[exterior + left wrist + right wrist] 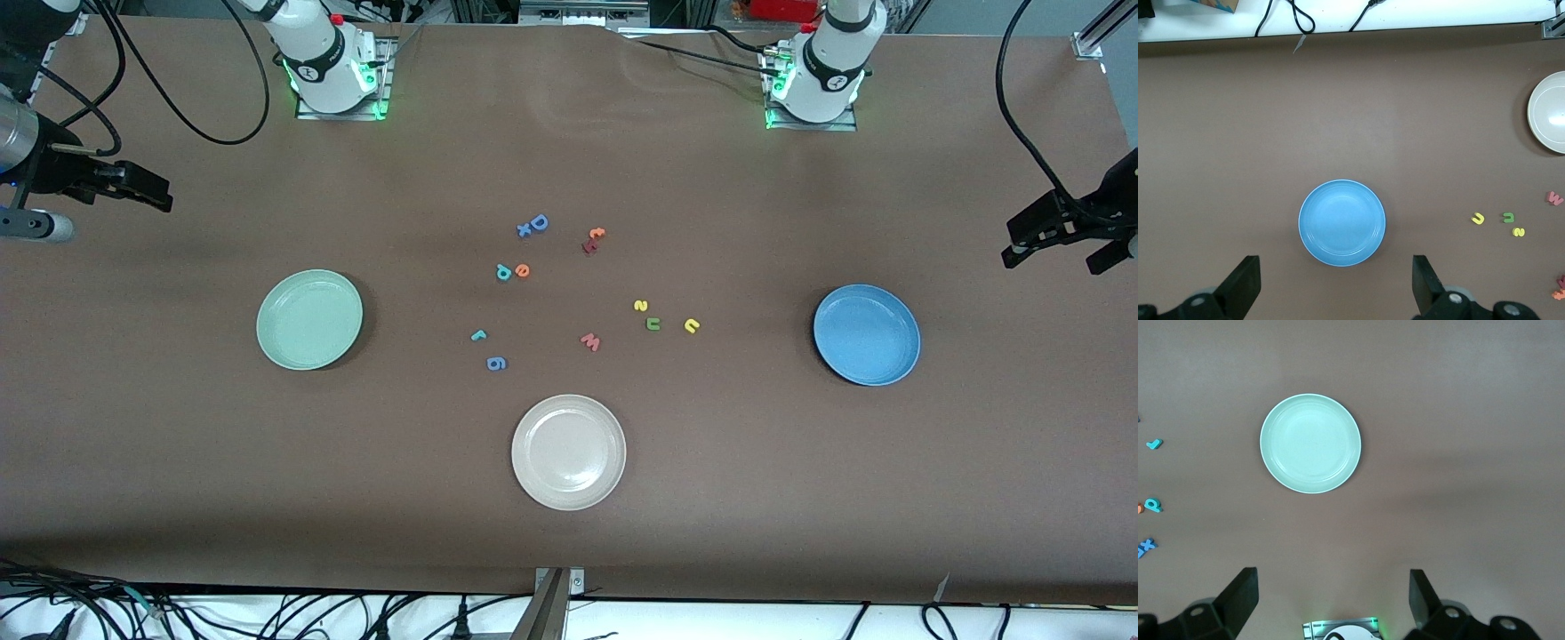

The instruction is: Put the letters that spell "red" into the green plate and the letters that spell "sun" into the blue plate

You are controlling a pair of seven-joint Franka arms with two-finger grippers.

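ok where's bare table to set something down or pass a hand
Bare table lies between the green plate and the teal r, and between the yellow u and the blue plate. The letters crowd the middle, farther from the camera than the white plate.

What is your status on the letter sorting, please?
Both grippers, left and right, open, waiting at table ends. Letters unsorted; green plate, blue plate empty. Nothing blocking.

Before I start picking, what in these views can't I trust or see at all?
- Orange and dark red letters, front view: overlapping and too small to read.
- Blue pair by the capital D, front view: touching, shapes merge.
- Orange e, right wrist view: cut off by the frame edge.
- Cream plate, left wrist view: partly cut off by the edge.
- Left gripper and right gripper: open, finger bases run off the frame in their wrist views.
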